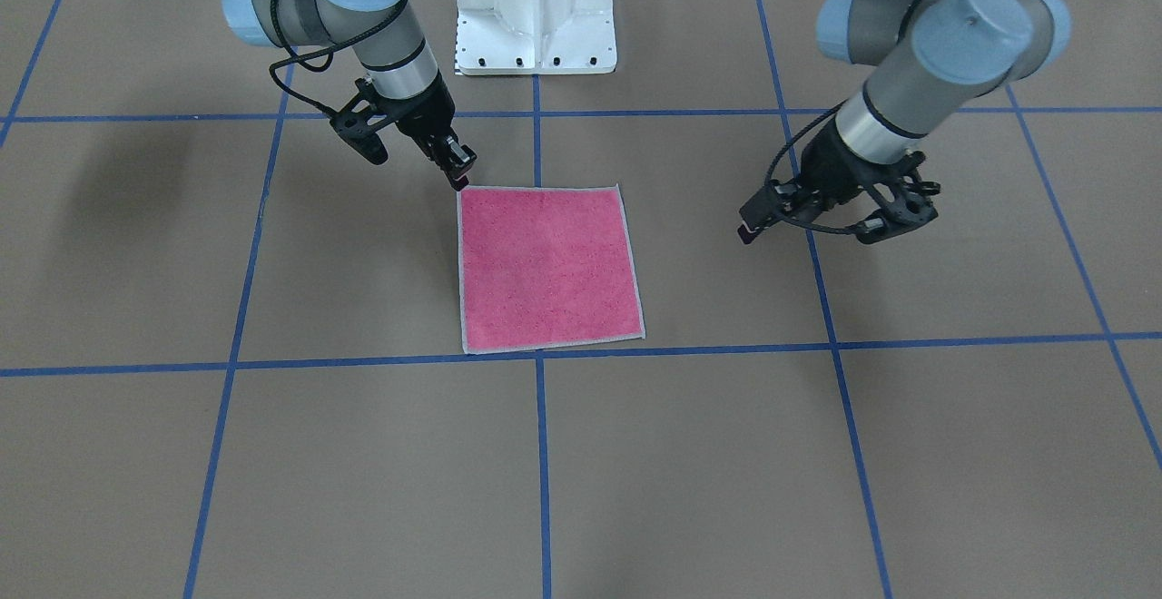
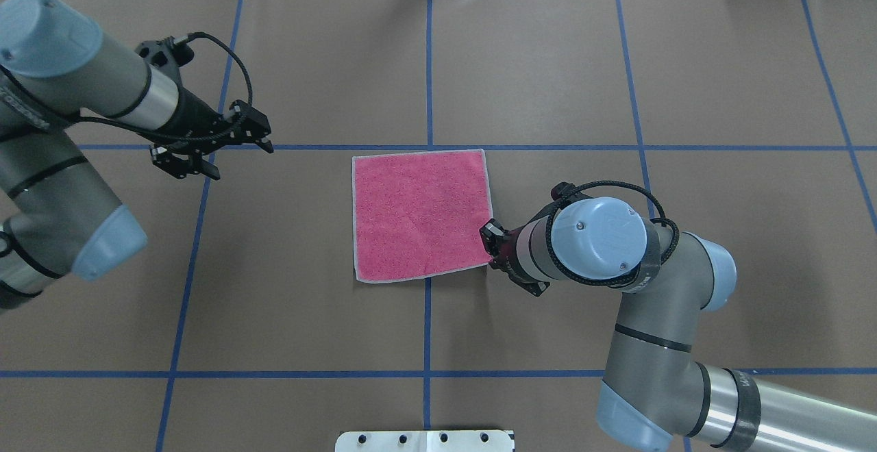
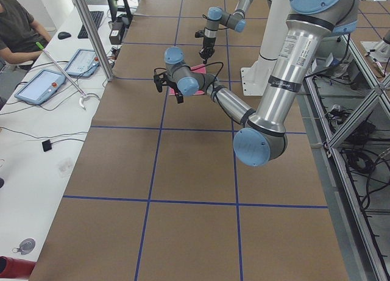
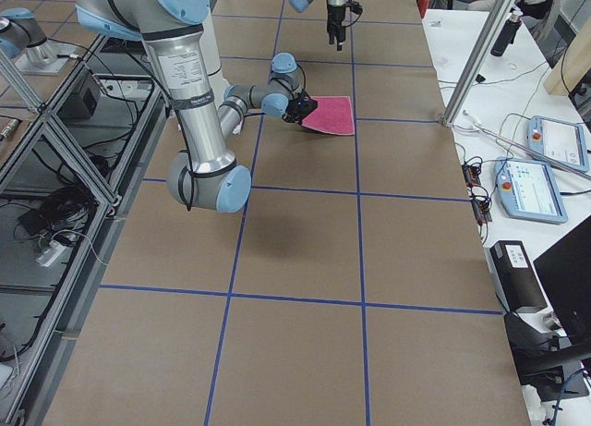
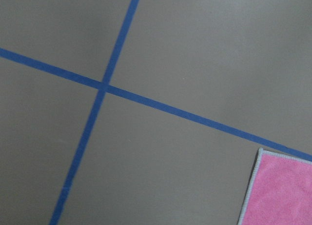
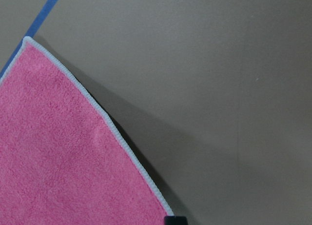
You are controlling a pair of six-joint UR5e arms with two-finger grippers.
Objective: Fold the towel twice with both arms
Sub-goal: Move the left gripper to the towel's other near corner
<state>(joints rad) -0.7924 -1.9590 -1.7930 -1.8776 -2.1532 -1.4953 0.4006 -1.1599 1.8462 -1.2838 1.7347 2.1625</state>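
My left gripper point(image 2: 260, 138) hangs over the table point(image 2: 548, 61), well apart from the towel point(image 2: 419, 216), holding nothing. Its jaws stand wide open. The towel lies mid-table with one corner raised, pink face up. It looks light, soft and floppy, so I'd pinch corners. My right gripper point(image 2: 489, 233) sits at the corner nearest it, and it has pinched the hem.

overhead: behind base point(image 2: 425, 440), looks forward-down on table point(image 2: 548, 61) | front: faces base, steep | left/right: table ends, far back | wrist cams: close to tabletop | all six share towel point(image 2: 419, 214)
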